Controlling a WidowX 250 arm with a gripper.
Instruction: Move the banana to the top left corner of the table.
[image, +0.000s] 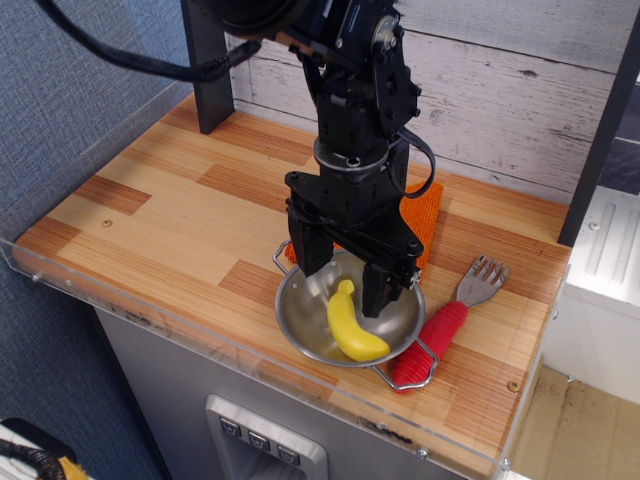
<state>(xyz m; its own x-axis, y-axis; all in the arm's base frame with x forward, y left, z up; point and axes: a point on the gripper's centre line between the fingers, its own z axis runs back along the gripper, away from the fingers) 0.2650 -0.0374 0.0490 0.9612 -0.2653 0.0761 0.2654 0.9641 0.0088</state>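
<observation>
While the black robot arm reached down from the back of the table (170, 215), its gripper (345, 277) hung just above a steel bowl (300, 318) near the front edge, jaws spread wide and holding nothing. The banana (352, 325), small and bright yellow, lay inside the bowl, its curved body running from the bowl's middle toward the front rim, below and between the two dark fingers (310, 250) without touching them. An orange cloth (425, 215) showed behind the arm, partly hidden by it. A fork (450, 315) with a red handle and grey tines lay just right of the bowl. The far left corner of the wood-plank top was partly hidden by a dark post (208, 65).
</observation>
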